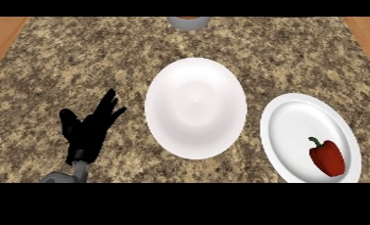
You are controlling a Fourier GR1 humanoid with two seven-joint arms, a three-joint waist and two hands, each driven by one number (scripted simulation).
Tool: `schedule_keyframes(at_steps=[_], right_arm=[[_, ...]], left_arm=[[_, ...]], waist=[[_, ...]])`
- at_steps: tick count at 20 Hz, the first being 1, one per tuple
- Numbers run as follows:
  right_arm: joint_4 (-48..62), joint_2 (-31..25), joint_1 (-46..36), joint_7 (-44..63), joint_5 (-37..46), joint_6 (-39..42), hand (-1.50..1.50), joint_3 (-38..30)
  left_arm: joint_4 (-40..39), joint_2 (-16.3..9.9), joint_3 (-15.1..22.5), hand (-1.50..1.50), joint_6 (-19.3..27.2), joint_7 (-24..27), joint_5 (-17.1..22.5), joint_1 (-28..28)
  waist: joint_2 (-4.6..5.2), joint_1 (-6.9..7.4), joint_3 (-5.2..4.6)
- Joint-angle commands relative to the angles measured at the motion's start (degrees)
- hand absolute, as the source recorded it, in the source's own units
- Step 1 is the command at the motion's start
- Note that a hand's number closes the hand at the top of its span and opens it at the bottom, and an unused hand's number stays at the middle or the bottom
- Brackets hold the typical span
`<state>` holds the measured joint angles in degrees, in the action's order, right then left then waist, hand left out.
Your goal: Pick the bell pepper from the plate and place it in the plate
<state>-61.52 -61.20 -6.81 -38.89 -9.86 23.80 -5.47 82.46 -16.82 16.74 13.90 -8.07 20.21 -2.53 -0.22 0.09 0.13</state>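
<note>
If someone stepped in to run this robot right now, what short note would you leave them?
Left hand: open, fingers up, resting at the lower left of the counter, holding nothing.
Right hand: not in view.
Red bell pepper: lying on the right plate, toward its lower right.
Middle plate: nothing on it.
Done: nothing yet; the pepper is untouched.
Left: pick the pepper up and set it on the middle plate.

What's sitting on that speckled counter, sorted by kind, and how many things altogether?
Plates: 2, a bare centre plate and a right plate holding the pepper
Red bell pepper: 1
Grey object at the far edge, mostly cut off: 1
Total: 4
The robot's left hand rests open at lower left.
</note>
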Motion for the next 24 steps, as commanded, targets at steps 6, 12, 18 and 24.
schedule_keyframes(at_steps=[6, 12, 18, 24], right_arm=[[-16.36, -2.22, 6.59, 8.88, 11.05, -3.92, -1.5, 5.69], [-28.82, 3.61, 9.93, 21.8, 14.72, -8.48, -1.5, 7.26], [-31.41, 3.89, 12.24, 25.61, 17.85, -5.37, -1.5, 6.25], [-38.78, 8.32, 17.52, 30.31, 20.82, -4.46, -1.5, 7.67]], left_arm=[[0.28, 0.0, -0.12, 0.0, 0.71, -3.4, -1.32, 1.06], [-0.7, 0.69, -1.04, 0.0, -1.2, -0.86, -2.16, 2.69], [-7.77, 3.27, -2.68, 0.0, -3.29, 3.28, -2.86, 0.92], [-3.55, 2.8, -2.81, 0.0, -4.07, 1.79, -3.3, 4.11]], waist=[[-0.01, -0.97, -0.19], [0.08, -0.61, -0.17], [0.22, -0.64, -0.18], [0.12, -0.49, -0.16]])
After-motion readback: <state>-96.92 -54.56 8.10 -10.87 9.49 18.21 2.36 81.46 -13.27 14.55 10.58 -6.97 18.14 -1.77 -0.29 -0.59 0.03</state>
